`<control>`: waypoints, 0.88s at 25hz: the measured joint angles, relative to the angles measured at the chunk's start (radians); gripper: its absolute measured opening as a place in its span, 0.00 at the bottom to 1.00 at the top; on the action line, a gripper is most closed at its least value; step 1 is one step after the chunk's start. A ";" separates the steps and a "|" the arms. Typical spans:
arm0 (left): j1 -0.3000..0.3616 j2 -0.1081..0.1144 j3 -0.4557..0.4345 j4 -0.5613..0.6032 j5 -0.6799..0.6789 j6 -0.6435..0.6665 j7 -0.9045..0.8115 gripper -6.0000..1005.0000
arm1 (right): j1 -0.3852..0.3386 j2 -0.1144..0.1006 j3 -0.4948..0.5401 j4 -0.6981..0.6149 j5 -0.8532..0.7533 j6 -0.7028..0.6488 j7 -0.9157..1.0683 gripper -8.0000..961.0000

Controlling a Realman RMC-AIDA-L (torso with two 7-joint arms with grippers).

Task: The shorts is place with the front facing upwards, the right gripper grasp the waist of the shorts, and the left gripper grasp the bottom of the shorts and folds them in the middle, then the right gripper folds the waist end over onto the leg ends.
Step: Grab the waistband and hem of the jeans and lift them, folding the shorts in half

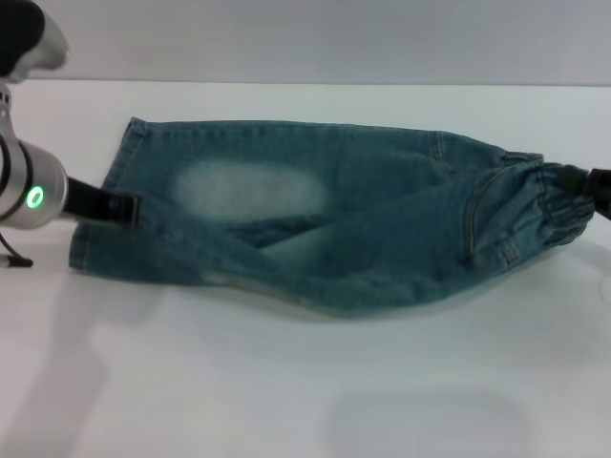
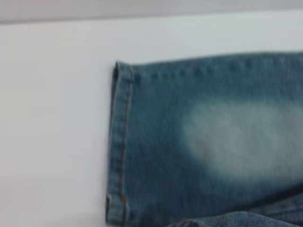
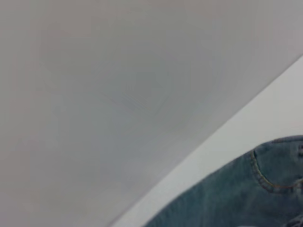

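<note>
The blue-green denim shorts (image 1: pixel 363 229) lie stretched across the white table (image 1: pixel 286 382), folded lengthwise with one leg lying over the other. A pale oval patch (image 1: pixel 253 189) faces up. The straight stitched hems, the bottom of the shorts (image 1: pixel 116 172), are at the left. There my left gripper (image 1: pixel 122 206) is shut on the hem edge. The left wrist view shows that hem (image 2: pixel 120 142) and the faded patch (image 2: pixel 241 137) close up. The gathered waist (image 1: pixel 539 205) bunches at the far right, where my right gripper (image 1: pixel 580 181) is shut on it. A pocket seam (image 3: pixel 265 179) shows in the right wrist view.
The white table runs wide in front of the shorts, and a plain grey wall (image 1: pixel 334 38) stands behind its far edge. Bare tabletop (image 2: pixel 52 123) lies beyond the hem on the left side.
</note>
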 joint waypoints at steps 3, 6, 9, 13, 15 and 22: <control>0.002 0.000 -0.026 -0.006 0.000 0.040 0.003 0.10 | 0.025 -0.006 0.048 0.101 0.061 0.000 -0.031 0.02; 0.004 0.000 -0.048 -0.015 -0.004 0.071 0.012 0.10 | 0.042 -0.017 0.107 0.224 0.149 0.001 -0.061 0.02; 0.006 0.000 -0.062 -0.029 -0.005 0.095 0.017 0.10 | 0.041 -0.023 0.145 0.287 0.197 0.001 -0.072 0.02; 0.009 0.000 -0.069 -0.047 -0.009 0.129 0.017 0.10 | 0.035 -0.028 0.195 0.348 0.246 0.003 -0.079 0.02; 0.009 0.000 -0.069 -0.052 -0.010 0.137 0.017 0.10 | 0.037 -0.028 0.206 0.366 0.260 0.003 -0.079 0.02; -0.006 0.001 -0.073 -0.093 -0.046 0.201 0.033 0.10 | 0.067 -0.029 0.202 0.396 0.271 0.012 -0.075 0.02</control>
